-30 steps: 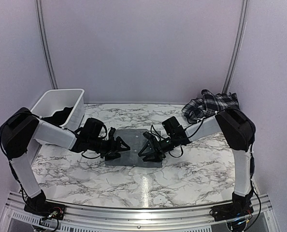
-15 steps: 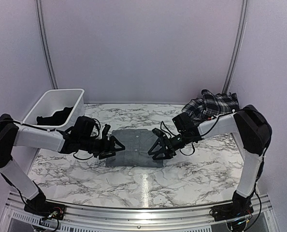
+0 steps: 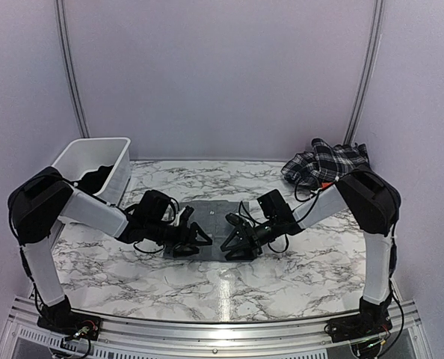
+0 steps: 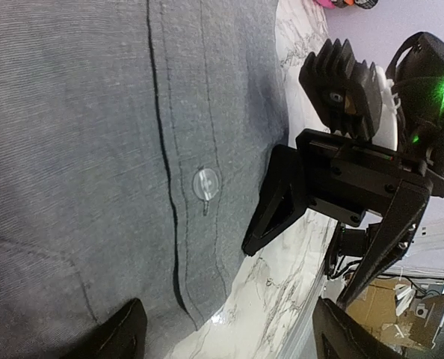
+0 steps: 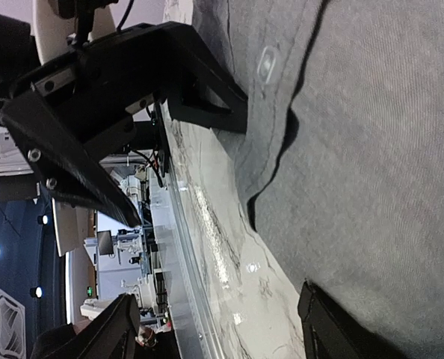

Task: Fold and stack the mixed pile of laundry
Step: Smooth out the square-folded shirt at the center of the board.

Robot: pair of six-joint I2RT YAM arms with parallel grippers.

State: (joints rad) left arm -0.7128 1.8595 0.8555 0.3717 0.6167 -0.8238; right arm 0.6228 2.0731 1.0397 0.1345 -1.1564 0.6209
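Note:
The grey collared button shirt lies folded flat at the table's middle. Its button placket and near hem fill the left wrist view, and it also fills the right wrist view. My left gripper is open and empty, low over the shirt's near-left edge. My right gripper is open and empty, low over the near-right edge, facing the left one a short way apart. The black-and-white plaid piece is heaped at the back right. The grey trousers are not in view.
The white solid-walled bin stands at the back left with black cloth inside. The marble table has a metal rail along its near edge. Each wrist view shows the other gripper close by, in the left wrist view and the right wrist view.
Half a second ago both grippers were spread at the shirt's left and right sides. Now they have drawn inward and toward its near edge. The shirt lies as before.

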